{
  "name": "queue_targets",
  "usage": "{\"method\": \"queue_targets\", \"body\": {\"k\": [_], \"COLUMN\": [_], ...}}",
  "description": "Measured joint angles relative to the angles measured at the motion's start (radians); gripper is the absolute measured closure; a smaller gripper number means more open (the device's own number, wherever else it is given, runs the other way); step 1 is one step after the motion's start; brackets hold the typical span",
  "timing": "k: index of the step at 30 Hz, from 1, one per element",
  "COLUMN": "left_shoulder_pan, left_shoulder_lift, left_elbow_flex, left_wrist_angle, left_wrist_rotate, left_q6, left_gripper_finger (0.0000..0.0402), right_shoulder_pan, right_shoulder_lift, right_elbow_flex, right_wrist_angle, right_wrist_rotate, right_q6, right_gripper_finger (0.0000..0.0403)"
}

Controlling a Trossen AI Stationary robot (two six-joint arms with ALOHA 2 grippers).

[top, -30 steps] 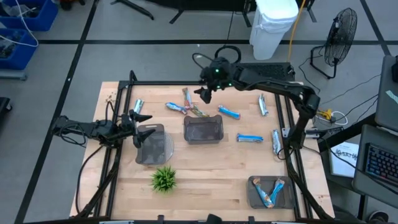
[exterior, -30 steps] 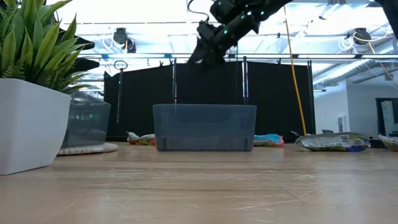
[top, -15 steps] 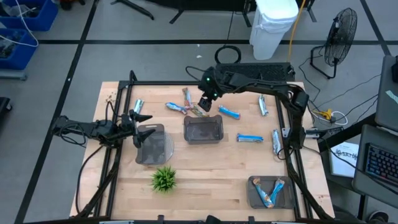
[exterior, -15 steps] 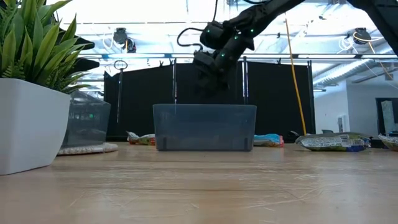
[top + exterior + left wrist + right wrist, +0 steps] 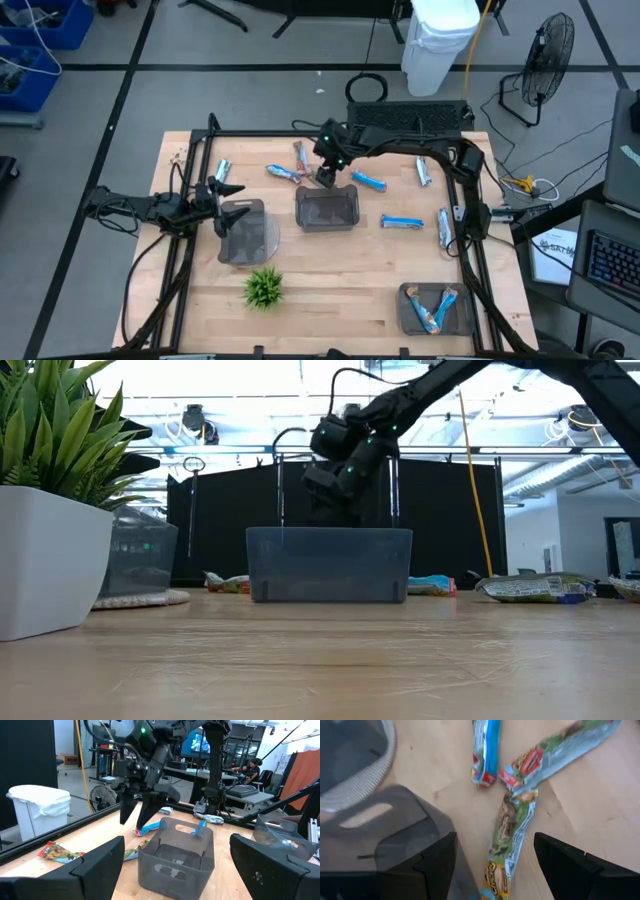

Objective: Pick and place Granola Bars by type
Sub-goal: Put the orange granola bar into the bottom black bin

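Two grippers spread apart, neither holding a bar.
Right gripper (image 5: 325,177) is lowered over scattered foil-wrapped granola bars (image 5: 300,172) behind the grey centre tray (image 5: 327,208); left gripper (image 5: 222,190) is parked beside the round tray (image 5: 247,232).

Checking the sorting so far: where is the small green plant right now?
In the high view, the small green plant stands on the table's left near side, just in front of the dark grey tray by the left gripper.
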Motion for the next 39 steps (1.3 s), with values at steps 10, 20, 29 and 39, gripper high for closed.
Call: {"method": "queue_targets", "body": {"k": [10, 20, 29, 39], "left_shoulder_pan": [0.0, 0.0, 0.0, 0.0], "left_shoulder_lift": [0.0, 0.0, 0.0, 0.0], "left_elbow_flex": [0.0, 0.0, 0.0, 0.0], "left_wrist_angle": [0.0, 0.0, 0.0, 0.0], "left_wrist_rotate": [0.0, 0.0, 0.0, 0.0], "left_q6": [0.0, 0.0, 0.0, 0.0], "left_gripper_finger": [0.0041, 0.0041, 0.0041, 0.0041], "right_shoulder_pan": [0.005, 0.007, 0.007, 0.007], "right_shoulder_lift": [0.072, 0.085, 0.092, 0.112], "right_elbow_flex": [0.0, 0.0, 0.0, 0.0], "right_wrist_angle": [-0.051, -0.095, -0.094, -0.097], "right_wrist_rotate": [0.002, 0.001, 0.008, 0.028], "right_q6": [-0.009, -0.037, -0.043, -0.053], "right_gripper_finger": [0.0149, 0.0149, 0.0149, 0.0149]}}
